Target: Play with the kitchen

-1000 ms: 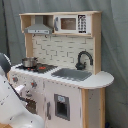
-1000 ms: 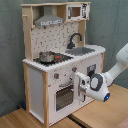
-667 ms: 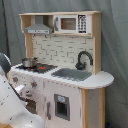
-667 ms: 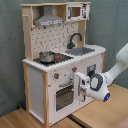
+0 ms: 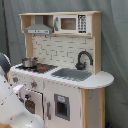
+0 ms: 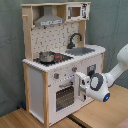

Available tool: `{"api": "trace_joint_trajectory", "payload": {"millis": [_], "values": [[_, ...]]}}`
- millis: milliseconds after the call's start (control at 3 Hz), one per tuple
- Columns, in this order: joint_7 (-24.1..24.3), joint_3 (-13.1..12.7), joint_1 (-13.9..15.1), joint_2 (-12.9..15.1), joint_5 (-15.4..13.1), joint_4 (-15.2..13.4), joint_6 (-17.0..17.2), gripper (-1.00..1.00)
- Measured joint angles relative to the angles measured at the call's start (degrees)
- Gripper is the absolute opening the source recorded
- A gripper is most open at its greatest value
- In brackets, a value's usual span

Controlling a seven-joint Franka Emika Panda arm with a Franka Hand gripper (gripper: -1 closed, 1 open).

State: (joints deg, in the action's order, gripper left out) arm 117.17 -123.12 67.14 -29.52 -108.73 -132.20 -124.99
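Gripping kitchen (image 6: pixel 52 60) oven door (image 6: pixel 64 96) handle: gripper (image 6: pixel 80 80), pot (image 6: pixel 46 56) on stovetop.

Matt white and pale-wood kitchen (image 6: pixel 37 85), shiny metal pot (image 6: pixel 46 56).

kitchen: child-size white and light-wood toy kitchen (image 5: pixel 75 95) (image 6: pixel 37 82) stood upright.
oven door: windowed, appeared shut.
sink: grey, beside black faucet.
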Motion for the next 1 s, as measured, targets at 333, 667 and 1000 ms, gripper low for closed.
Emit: {"api": "trace_joint_trajectory", "payload": {"millis": [333,667,1000], "values": [[-2.2,0.0,-2.2,0.1,5.3,-0.1,1.5,-1.0],[-4.6,-0.3,-4.7,0.1,10.4,-0.1,3.2,-1.0],[-6.9,-0.3,-6.9,0.1,15.2,0.1,4.4,-1.0]]}}
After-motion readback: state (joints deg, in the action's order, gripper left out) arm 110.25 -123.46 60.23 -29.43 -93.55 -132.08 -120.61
